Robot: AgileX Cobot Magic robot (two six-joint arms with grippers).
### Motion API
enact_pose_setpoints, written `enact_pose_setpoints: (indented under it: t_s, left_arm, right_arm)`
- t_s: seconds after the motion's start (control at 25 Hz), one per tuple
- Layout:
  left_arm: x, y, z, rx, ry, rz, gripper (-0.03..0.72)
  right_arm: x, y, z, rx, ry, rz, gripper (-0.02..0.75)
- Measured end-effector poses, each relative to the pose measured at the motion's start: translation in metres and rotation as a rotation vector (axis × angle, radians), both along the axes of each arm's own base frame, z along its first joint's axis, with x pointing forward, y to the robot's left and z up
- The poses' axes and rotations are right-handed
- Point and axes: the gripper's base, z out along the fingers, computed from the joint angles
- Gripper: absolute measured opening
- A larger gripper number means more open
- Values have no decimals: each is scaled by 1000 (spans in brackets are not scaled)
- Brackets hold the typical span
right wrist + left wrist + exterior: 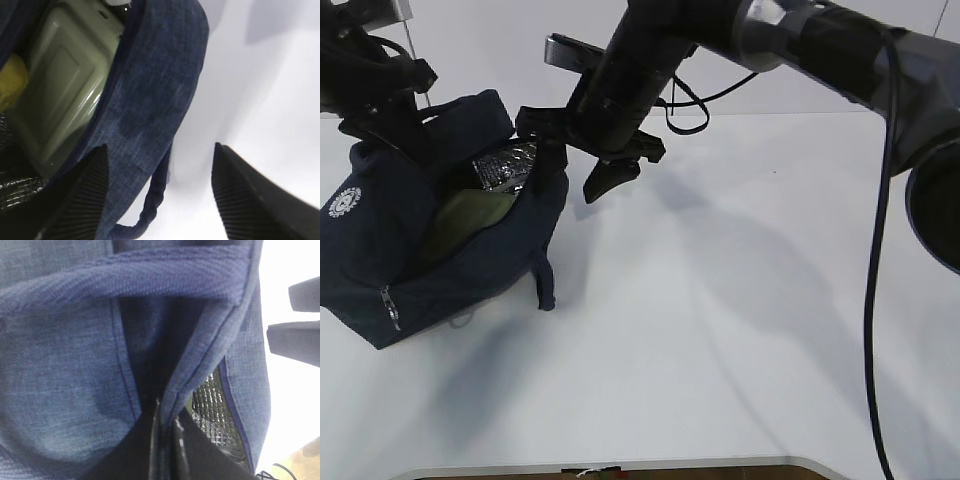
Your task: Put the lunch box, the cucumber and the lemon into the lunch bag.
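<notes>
The navy lunch bag lies open at the left of the table, its silver lining showing. Inside it sits the lunch box with its pale green lid up, also visible in the exterior view. Beside the box, at the bag's inner edge, is the yellow lemon. The cucumber is hidden. My left gripper is shut on the lunch bag's rim fabric at the back left. My right gripper hangs open and empty over the bag's right wall, one finger over the bag's opening and one over the table.
A loop handle hangs off the bag's near right side onto the white table. The right arm and its cable cross the upper right. The table's front edge runs along the bottom.
</notes>
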Motion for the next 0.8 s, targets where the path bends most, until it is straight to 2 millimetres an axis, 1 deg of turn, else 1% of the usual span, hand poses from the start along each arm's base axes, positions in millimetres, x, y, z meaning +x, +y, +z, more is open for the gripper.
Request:
enact_pose_setpoints:
  t_s: [0.4, 0.56, 0.8]
  left_arm:
    - [0, 0, 0, 0, 1, 2, -15]
    - [0, 0, 0, 0, 1, 2, -15]
    - [0, -1, 0, -12, 2, 3, -15]
  right_arm:
    - [1, -1, -1, -13, 6, -23, 513]
    - [0, 1, -1, 9, 22, -24, 513]
    - [2, 4, -20, 7, 67, -26, 513]
